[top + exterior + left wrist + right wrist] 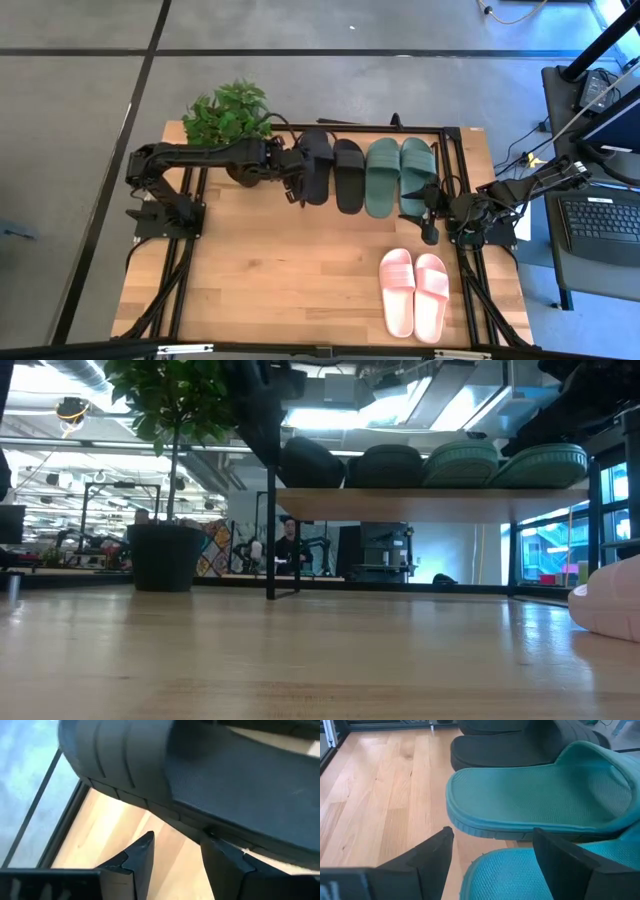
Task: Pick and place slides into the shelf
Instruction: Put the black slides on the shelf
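Note:
On the shelf (452,150) at the table's far side lie the black pair (332,172) and the dark green pair (400,175); the low view shows them in a row on its top board (430,505). The pale pink pair (413,292) lies on the table toward the near right. My left gripper (297,190) is open beside the left black slide (225,785), at its sole edge. My right gripper (431,222) is open at the near end of the right green slide (520,875), whose heel shows between the fingers. My left gripper has one fingertip (212,842) right at the black slide's sole edge (190,822), coming steeply down from the table's left; I cannot tell whether it touches. My right gripper stands with open fingers either side of the green slide's heel (485,865); whether it touches, I cannot tell.
A potted plant (228,115) stands at the table's far left, next to the shelf and close behind my left arm. Black metal frames run along both sides of the table. Bare wood lies between the shelf and the pink pair (610,605).

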